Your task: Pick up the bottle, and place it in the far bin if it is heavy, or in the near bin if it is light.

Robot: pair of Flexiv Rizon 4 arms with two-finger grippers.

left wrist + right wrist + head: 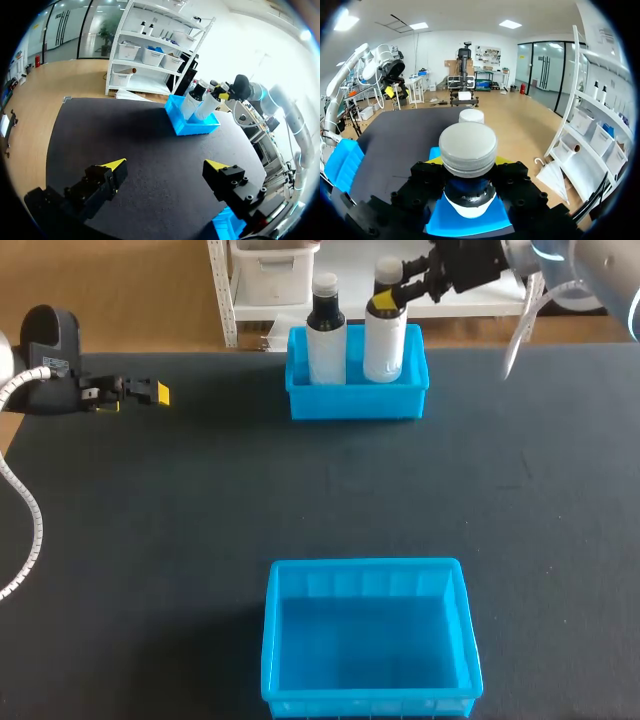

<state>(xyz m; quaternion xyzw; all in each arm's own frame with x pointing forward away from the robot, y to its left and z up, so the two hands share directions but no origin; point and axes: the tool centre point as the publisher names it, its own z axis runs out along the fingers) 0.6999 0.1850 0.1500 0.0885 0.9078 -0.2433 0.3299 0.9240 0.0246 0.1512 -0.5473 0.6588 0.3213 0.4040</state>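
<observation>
Two white bottles with dark necks stand upright in the far blue bin (pixel 356 402). My right gripper (pixel 391 296) is shut on the neck of the right-hand bottle (pixel 384 345). In the right wrist view its fingers (pixel 427 177) press on both sides of the neck under the pale cap of that bottle (pixel 468 147). The other bottle (pixel 325 340) stands just beside it, its cap (pixel 471 116) ahead of the gripper. My left gripper (pixel 150 394) is open and empty far off at the table's left side, also seen as the left gripper (pixel 165 167) in its own view.
The near blue bin (pixel 275 640) sits empty at the table's front middle. The dark table (pixel 200 500) stretches between the two bins. From the left wrist view the far bin (pixel 192 129) is well ahead, and a corner of the near bin (pixel 227 225) shows beside the finger.
</observation>
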